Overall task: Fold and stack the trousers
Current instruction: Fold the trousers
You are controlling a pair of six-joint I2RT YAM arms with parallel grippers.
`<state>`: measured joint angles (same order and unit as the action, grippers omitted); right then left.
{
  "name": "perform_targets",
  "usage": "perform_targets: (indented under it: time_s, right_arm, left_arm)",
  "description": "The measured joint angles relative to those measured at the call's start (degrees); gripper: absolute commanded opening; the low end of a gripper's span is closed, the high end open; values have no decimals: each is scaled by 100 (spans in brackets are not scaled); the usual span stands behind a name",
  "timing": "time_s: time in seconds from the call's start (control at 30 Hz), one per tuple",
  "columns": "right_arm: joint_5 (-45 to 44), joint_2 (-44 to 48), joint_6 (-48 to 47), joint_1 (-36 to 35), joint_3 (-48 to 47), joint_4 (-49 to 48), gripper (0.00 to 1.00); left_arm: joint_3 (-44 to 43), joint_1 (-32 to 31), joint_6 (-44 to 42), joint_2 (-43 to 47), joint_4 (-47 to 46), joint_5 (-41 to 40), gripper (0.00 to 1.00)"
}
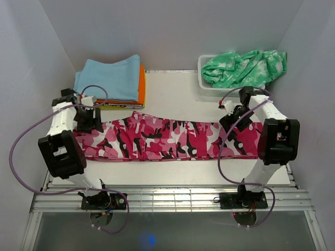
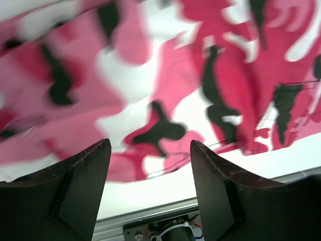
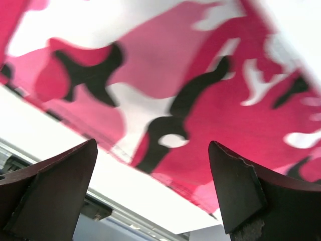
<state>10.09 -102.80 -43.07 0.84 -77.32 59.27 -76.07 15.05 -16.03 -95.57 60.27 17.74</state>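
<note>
The pink camouflage trousers [image 1: 167, 139] lie flat in a long band across the table, folded lengthwise. My left gripper [image 1: 88, 119] hovers over their left end, jaws open with nothing between them. In the left wrist view the trousers [image 2: 165, 75] fill the frame and the left gripper [image 2: 150, 145] stands over their near hem. My right gripper [image 1: 234, 123] hangs over the right end, open and empty. The right wrist view shows the trousers [image 3: 190, 90] close below the right gripper [image 3: 153, 145], above the near edge of the cloth.
A stack of folded clothes [image 1: 112, 81], light blue over orange and yellow, sits at the back left. A white basket [image 1: 207, 86] at the back right holds a green-and-white tie-dye garment [image 1: 246, 68]. White walls close in on both sides; a metal rail [image 1: 167, 198] runs along the near edge.
</note>
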Motion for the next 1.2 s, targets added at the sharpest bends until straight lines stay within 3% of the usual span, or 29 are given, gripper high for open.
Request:
perform_targets:
  time_s: [0.17, 0.27, 0.8, 1.2]
  right_arm:
    - [83, 463, -48, -433, 675, 61, 97]
    - [76, 446, -59, -584, 957, 22, 95]
    - [-487, -15, -26, -603, 1097, -269, 98]
    - [-739, -79, 48, -664, 1123, -286, 100]
  left_arm:
    - [352, 1379, -354, 431, 74, 107, 77]
    - [588, 1808, -549, 428, 11, 116, 77]
    - [1480, 2747, -946, 407, -675, -4, 73]
    - [1648, 3032, -1045, 144, -868, 42, 66]
